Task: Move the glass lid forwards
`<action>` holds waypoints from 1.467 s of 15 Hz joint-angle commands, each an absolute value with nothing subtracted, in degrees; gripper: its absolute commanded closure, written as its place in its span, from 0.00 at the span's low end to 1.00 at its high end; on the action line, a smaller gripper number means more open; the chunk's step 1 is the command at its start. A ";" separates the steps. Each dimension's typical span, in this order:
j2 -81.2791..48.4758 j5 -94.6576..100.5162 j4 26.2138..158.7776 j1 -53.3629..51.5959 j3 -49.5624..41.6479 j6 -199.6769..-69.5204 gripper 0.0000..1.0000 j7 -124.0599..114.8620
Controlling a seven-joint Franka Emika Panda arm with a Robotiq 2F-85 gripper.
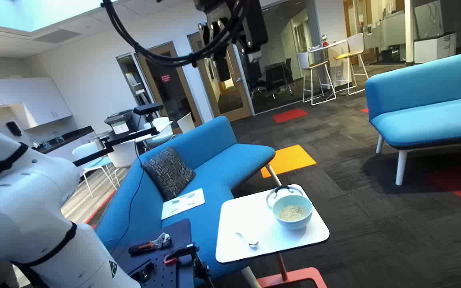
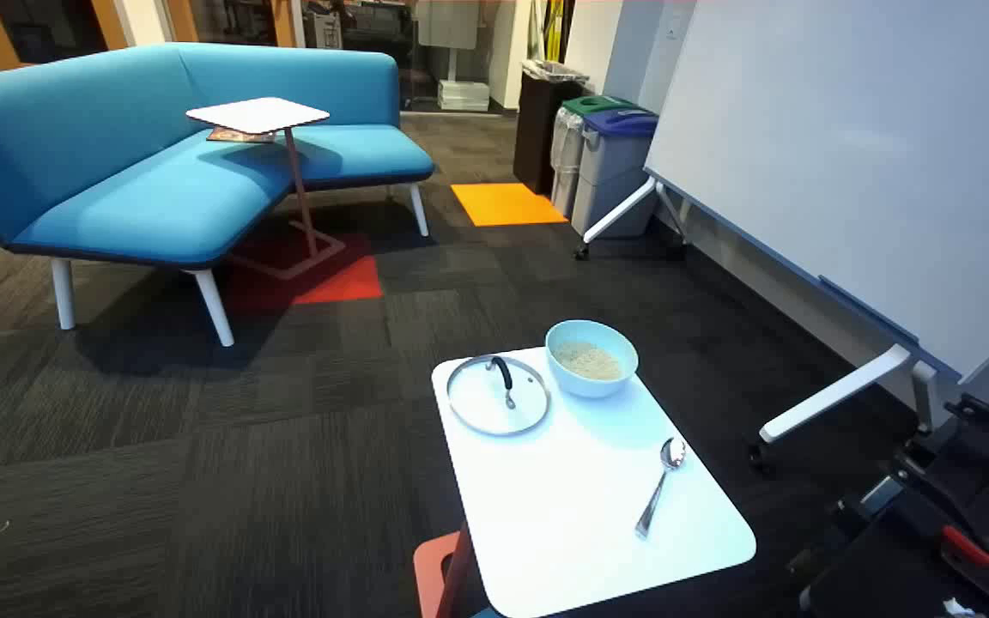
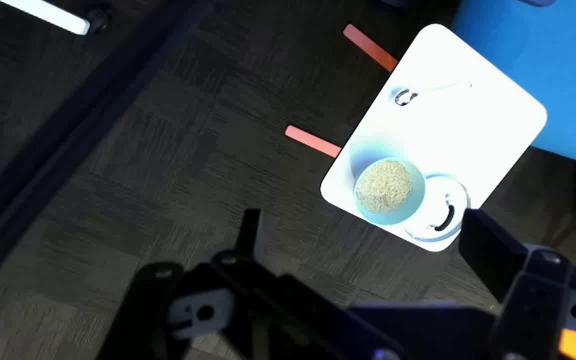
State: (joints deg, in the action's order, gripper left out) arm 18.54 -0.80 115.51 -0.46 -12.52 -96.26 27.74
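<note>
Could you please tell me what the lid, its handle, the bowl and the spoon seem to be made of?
Lid: likely glass, glossy; the white table shows through it.
Handle: opaque black, probably plastic or silicone; its finish is too small to judge.
Bowl: smooth, even light blue; ceramic or plastic, I cannot tell.
Spoon: polished metal, perhaps stainless steel, from its mirror-like reflections.

In an exterior view, lower centre: one table (image 2: 563,506), one glass lid (image 2: 488,402), one bowl (image 2: 591,386), one spoon (image 2: 658,492). Upper right: one whiteboard (image 2: 855,146).
</note>
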 commanded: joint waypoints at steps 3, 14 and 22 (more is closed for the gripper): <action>18.40 -1.12 115.35 0.65 -11.60 -96.10 0.00 28.02; 12.07 -5.55 116.10 -0.99 -7.05 -107.10 0.00 19.83; -4.26 -5.28 113.44 -4.67 2.93 -123.24 0.00 4.52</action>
